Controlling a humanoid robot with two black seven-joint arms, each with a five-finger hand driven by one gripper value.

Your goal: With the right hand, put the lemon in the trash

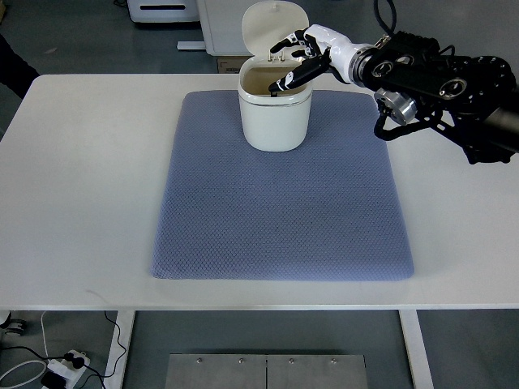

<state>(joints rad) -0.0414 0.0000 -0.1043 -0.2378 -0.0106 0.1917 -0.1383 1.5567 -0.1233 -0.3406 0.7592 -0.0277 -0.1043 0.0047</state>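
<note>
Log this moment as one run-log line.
right hand: over open trash bin, fingers spread, empty | lemon: not visible | bin: on blue mat, lid up | left hand: out of view

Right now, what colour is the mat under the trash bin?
Blue-grey, with a fine woven texture. The mat shows fully in the top view, with the white bin standing on it.

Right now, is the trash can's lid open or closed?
Open. The lid stands upright behind the trash can, whose mouth is uncovered, with the right robot hand over the opening.
</note>
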